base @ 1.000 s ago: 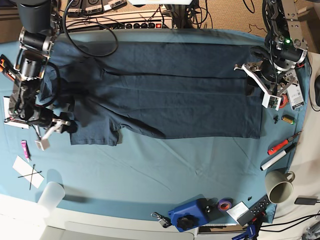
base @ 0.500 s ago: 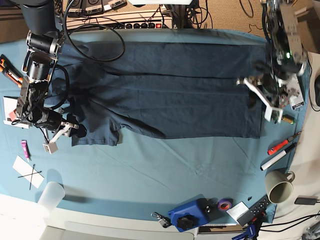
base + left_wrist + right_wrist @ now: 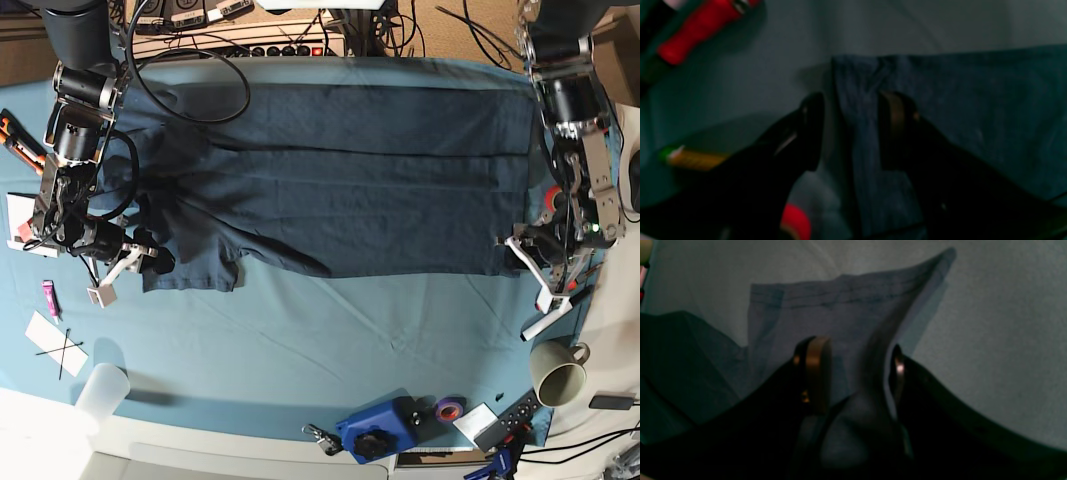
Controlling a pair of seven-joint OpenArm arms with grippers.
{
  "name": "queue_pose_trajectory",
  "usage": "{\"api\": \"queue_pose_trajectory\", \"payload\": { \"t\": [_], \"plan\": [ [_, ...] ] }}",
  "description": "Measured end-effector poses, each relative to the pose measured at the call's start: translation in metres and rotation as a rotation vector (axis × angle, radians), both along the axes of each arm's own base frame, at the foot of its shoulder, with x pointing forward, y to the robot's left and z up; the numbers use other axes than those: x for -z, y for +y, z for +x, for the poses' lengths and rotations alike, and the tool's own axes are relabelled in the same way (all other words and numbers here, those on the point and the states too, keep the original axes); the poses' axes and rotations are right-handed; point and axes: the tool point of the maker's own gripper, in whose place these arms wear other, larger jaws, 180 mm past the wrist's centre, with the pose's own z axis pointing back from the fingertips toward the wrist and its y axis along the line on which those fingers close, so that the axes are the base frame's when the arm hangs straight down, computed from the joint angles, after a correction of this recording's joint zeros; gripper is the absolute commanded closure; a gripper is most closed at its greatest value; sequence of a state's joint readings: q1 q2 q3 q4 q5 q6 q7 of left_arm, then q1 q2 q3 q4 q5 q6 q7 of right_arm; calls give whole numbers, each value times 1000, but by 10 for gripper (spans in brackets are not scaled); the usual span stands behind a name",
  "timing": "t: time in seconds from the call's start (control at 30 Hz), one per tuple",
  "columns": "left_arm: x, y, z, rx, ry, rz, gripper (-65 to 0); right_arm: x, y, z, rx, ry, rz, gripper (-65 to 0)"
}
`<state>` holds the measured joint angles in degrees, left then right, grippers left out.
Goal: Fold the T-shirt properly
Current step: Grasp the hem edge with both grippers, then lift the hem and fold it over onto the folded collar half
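The dark navy T-shirt (image 3: 340,190) lies spread flat across the teal table cloth (image 3: 300,340), neck end at the left. My left gripper (image 3: 533,272) is at the shirt's lower right corner. In the left wrist view it (image 3: 851,130) is open, its jaws either side of the hem edge of the shirt (image 3: 973,110). My right gripper (image 3: 117,272) is at the lower left sleeve. In the right wrist view it (image 3: 857,373) is open, with a raised fold of the sleeve (image 3: 826,313) between its jaws.
A red-handled screwdriver (image 3: 562,291), a white marker (image 3: 545,322) and a mug (image 3: 560,375) lie right of the shirt. A blue tool (image 3: 378,428) and purple tape (image 3: 449,408) sit at the front edge. A white cup (image 3: 103,392), paper (image 3: 55,345) and a pink pen (image 3: 50,298) are at front left.
My left gripper has moved from the middle of the shirt's right edge down to its lower right corner. My right gripper has shifted slightly inward onto the sleeve.
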<state>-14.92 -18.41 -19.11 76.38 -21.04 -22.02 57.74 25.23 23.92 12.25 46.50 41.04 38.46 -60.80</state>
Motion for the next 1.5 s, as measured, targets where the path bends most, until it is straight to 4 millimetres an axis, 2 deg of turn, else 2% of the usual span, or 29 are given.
{"api": "queue_pose_trajectory", "payload": {
  "t": [0.2,0.27,0.33,0.4,0.43,0.53,0.7,0.83,0.93,1.07,1.23,1.37,1.5],
  "plan": [
    [16,-10,5,8,62,-102,-264,0,0,0,1,0,1,-238],
    [20,-10,5,1,75,-114,-216,0,0,0,1,0,2,-220],
    [21,-10,6,-6,76,-128,-145,0,-1,0,1,3,-2,-138],
    [22,-9,5,-10,82,-134,-55,2,-1,-2,1,14,-8,-14],
    [23,-9,4,-10,90,-138,-2,4,-1,-3,4,19,-8,0],
    [24,-8,3,-60,109,-158,0,3,-1,-3,0,18,-10,0],
    [19,-16,0,-48,127,-214,0,-9,2,-1,-67,-16,-79,0],
    [12,-32,-13,10,180,-249,0,-44,8,16,-99,-138,-113,0],
    [-8,-36,-4,9,125,-259,0,-73,12,27,-121,-229,-156,0],
    [-28,-36,-1,43,92,-222,0,-93,16,25,-170,-259,-217,0],
    [-28,-37,-7,58,114,-205,0,-117,22,21,-223,-294,-229,0],
    [-23,-35,-14,57,130,-199,0,-125,11,17,-208,-289,-230,0],
    [-20,-22,-32,61,146,-145,0,-135,4,12,-175,-314,-162,0]
  ]
}}
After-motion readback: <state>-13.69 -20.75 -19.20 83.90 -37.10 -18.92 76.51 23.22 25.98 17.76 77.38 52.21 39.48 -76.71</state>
